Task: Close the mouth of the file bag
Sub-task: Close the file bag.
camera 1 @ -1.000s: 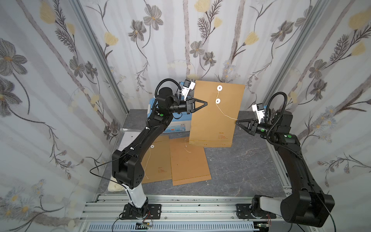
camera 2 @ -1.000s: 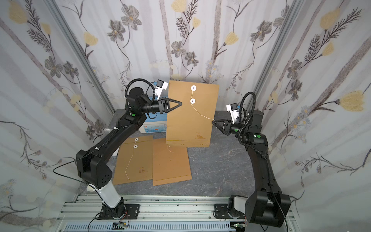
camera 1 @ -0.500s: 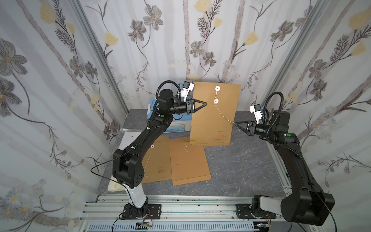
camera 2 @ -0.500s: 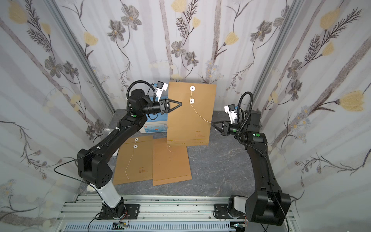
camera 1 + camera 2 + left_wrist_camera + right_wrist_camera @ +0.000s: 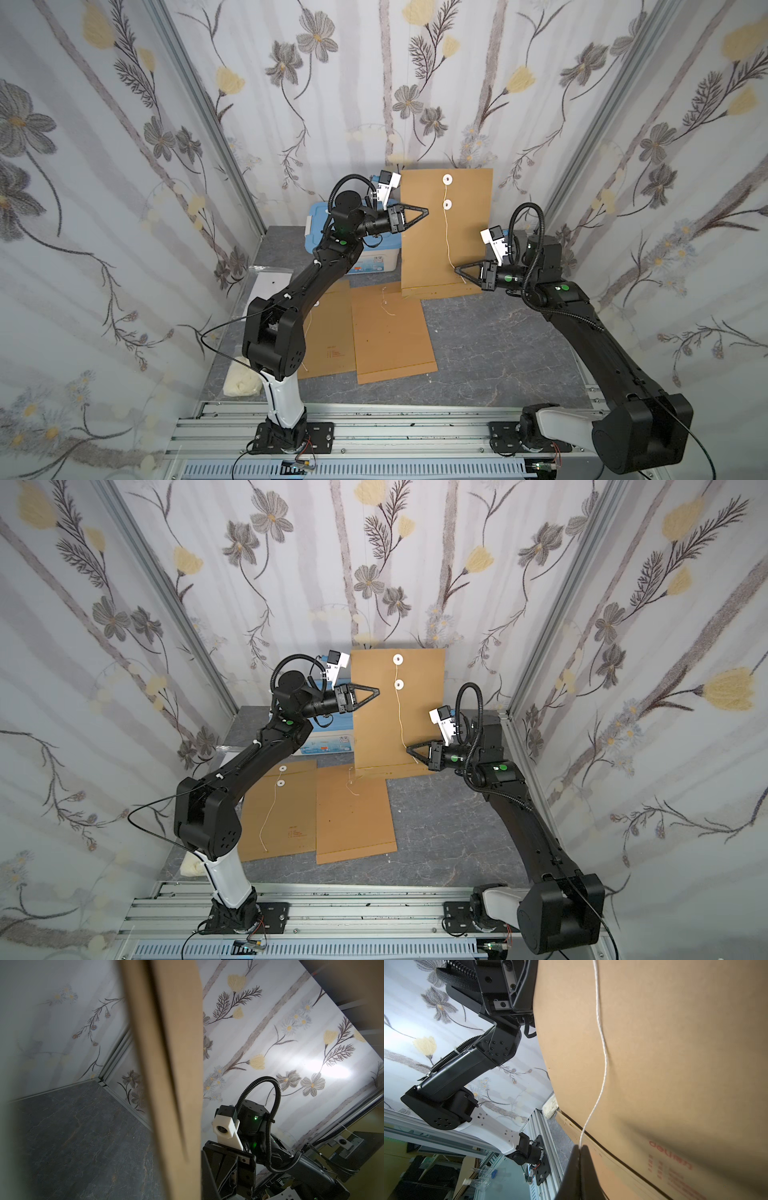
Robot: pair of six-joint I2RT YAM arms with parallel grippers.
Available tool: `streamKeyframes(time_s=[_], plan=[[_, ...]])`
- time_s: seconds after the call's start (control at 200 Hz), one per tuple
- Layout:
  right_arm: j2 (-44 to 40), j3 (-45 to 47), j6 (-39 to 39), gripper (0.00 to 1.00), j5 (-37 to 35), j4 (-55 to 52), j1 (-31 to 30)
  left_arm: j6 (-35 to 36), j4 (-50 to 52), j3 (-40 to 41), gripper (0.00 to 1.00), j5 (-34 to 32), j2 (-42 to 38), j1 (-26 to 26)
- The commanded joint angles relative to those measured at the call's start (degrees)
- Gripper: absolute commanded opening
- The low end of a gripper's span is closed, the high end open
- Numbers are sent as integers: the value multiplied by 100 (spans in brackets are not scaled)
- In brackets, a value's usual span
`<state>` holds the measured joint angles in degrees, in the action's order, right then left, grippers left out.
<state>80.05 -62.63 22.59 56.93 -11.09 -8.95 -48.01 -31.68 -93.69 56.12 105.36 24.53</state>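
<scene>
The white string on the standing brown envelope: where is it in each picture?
A top view: string hangs down the upright file bag to the right gripper.
A top view: the same place.
Left wrist: absent; only the bag's edge.
Right wrist: crosses the bag into the shut tips.
Shared landmark: the file bag.

in the left wrist view the bag (image 5: pixel 176 1064) is a blurred strip, cut off at both ends. in the right wrist view the string (image 5: pixel 601 1032) runs off the edge, and the small print (image 5: pixel 675 1178) is too blurred to read. the left arm (image 5: pixel 307 282) and bag hide much of the box (image 5: pixel 374 262).
</scene>
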Motion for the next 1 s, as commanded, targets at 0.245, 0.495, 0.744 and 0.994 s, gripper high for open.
streamKeyframes(time_s=[0.245,0.495,0.744,0.994], plan=[[177,-11,527,0,-489,1102,-723,-515,-832,-44,0,-165,221,-1],[305,-40,676,0,-658,1346,-1151,-943,-1371,26,0,-282,411,7],[564,-83,767,0,-718,1527,-1287,-1168,-1612,26,0,-218,496,7],[525,155,750,0,-892,1480,-994,-1756,-2242,28,0,-47,378,-42]])
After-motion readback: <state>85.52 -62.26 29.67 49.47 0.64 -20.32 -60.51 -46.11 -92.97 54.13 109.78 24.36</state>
